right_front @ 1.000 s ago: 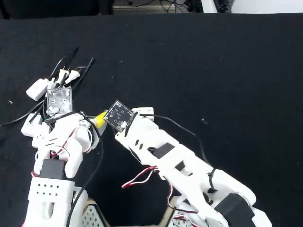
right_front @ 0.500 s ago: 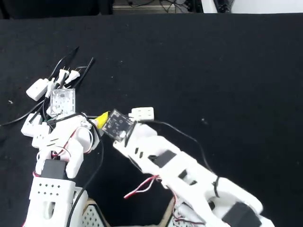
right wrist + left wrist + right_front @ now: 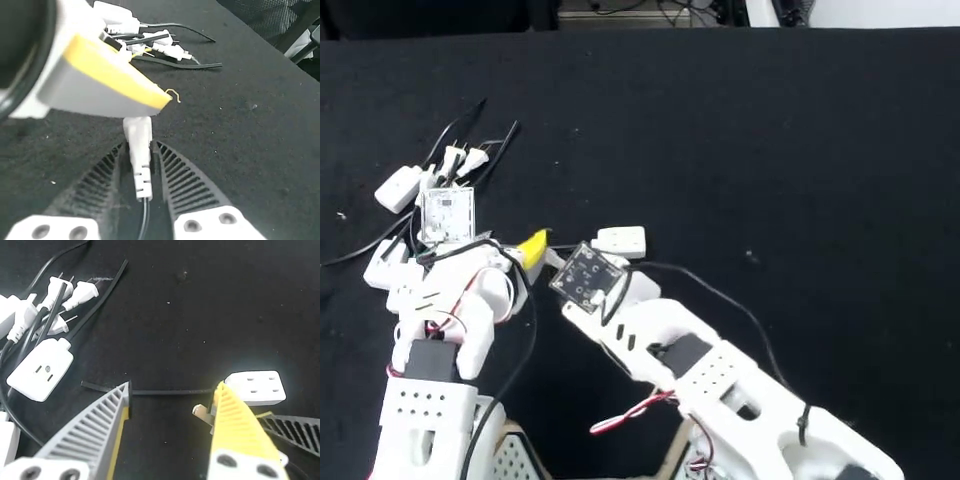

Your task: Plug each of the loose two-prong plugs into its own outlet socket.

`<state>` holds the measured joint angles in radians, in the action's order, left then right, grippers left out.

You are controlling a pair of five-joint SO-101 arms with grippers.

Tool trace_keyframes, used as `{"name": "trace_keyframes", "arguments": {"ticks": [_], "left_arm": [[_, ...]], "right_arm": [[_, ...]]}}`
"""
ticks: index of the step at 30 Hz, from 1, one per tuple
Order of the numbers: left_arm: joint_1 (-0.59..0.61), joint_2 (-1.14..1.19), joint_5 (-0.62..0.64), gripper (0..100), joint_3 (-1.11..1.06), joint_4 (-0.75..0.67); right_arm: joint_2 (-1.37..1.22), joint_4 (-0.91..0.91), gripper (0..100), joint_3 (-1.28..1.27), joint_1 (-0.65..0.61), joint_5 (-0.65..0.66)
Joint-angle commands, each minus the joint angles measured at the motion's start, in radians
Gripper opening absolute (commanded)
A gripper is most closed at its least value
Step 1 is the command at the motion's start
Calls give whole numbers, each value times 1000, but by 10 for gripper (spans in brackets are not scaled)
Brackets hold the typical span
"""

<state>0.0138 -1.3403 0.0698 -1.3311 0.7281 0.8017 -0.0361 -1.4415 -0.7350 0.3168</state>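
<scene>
Plugs (image 3: 460,158) clustered far left, outlet block (image 3: 621,239) to their right

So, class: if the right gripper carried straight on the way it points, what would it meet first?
Probably the yellow finger of the left gripper, lying across the path just beyond the white plug the right gripper holds; depth is unclear.

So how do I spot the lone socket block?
Take the black table, then the tangle of plugs and cords near its left edge. The white outlet block lies to the right of that, slots up, the one outlet apart from the tangle.
</scene>
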Motion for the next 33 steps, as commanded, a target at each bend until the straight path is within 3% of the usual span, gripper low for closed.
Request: {"name": "trace_keyframes", "arguments": {"ticks": [1, 15, 33], "left_arm": [[-7, 0, -12, 267, 10, -6], [-10, 0, -12, 267, 10, -6], [-13, 8, -12, 267, 8, -6]], "right_arm": [[79, 63, 11, 48, -18, -17], [248, 187, 11, 42, -17, -17], [249, 187, 11, 47, -15, -72]]}}
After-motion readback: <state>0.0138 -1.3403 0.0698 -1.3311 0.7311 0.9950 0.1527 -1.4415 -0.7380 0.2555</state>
